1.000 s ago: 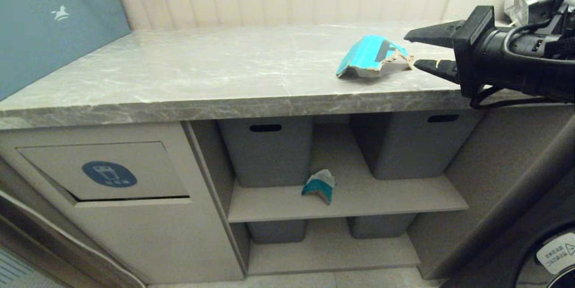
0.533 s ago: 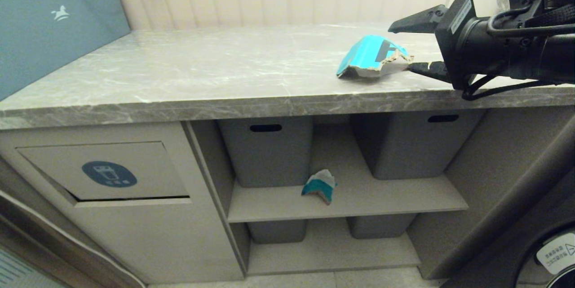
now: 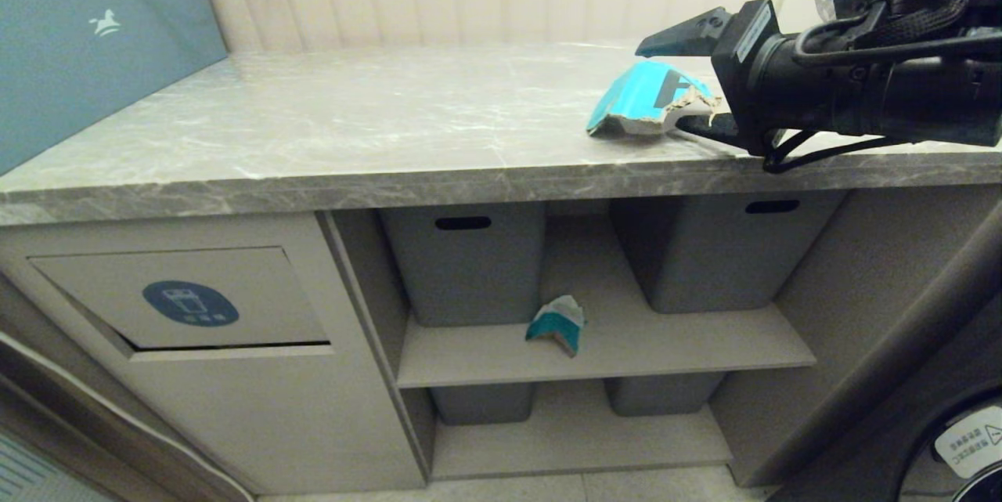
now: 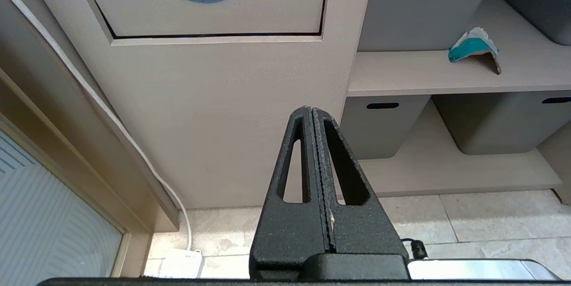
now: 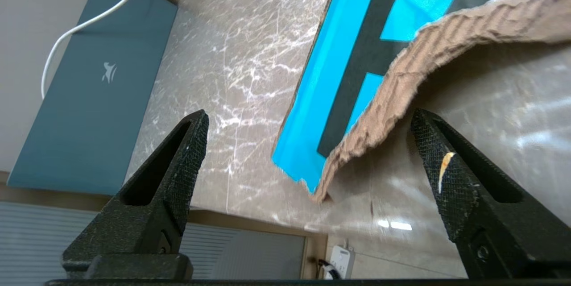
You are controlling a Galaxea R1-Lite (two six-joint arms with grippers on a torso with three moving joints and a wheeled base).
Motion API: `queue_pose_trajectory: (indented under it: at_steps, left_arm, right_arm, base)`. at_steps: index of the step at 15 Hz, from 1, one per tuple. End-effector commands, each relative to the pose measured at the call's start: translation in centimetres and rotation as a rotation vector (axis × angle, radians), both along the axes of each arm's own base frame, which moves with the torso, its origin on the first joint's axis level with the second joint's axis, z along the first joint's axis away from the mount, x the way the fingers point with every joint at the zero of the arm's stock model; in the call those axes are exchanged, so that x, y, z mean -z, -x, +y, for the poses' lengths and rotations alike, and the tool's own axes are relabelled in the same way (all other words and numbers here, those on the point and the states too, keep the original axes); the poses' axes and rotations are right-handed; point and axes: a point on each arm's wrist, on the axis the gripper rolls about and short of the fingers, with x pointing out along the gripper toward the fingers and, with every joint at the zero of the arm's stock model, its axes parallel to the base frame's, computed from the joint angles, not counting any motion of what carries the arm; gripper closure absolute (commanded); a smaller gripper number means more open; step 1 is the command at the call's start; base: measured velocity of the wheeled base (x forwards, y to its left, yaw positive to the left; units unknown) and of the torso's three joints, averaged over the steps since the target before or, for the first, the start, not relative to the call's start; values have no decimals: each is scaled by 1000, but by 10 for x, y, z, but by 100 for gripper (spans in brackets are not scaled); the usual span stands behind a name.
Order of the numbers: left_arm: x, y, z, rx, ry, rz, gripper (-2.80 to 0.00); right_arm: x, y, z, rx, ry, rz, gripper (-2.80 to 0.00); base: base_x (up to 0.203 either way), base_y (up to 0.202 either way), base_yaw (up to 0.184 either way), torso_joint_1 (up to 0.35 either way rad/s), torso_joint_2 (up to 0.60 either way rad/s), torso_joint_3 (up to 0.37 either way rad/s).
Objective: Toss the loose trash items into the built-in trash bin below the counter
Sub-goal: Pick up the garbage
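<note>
Right now the right gripper has its jaws spread wide and empty, one finger above and one low near the worktop, with the torn brown edge of the cyan cardboard scrap sitting just ahead between them. From those jaws the scrap's long axis runs away and slightly across, its printed face tilted up and its ragged edge nearest. Closing on that near edge looks like the coming move. Farther off and well below, the smaller teal scrap lies on the shelf between grey tubs. Farthest from these jaws is the trash bin flap; the left gripper, jaws pressed together, hangs near it.
</note>
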Motion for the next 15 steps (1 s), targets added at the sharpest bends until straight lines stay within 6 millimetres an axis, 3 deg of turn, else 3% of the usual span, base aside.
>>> queue_pose_trajectory:
  at_steps: [1,6,7,12,15]
  left_arm:
    - [0,0,0,0,0,1,0]
    - [0,0,0,0,0,0,0]
    - [0,0,0,0,0,1,0]
    - [0,0,0,0,0,0,0]
    - [0,0,0,0,0,-1,0]
  right_arm:
    - [3,-7,3,-1,-2,11,-280]
    - [1,-18,9,3,-8,-1,-280]
    - [2,-20,10,3,-6,-2,0]
    - [2,-22,10,35,-4,-3,0]
    - [-11,-9,4,27,-21,-37,0]
  base:
    - [0,0,0,0,0,0]
    - [0,0,0,0,0,0]
    - [0,0,0,0,0,0]
    - [0,0,0,0,0,0]
    - [0,0,0,0,0,0]
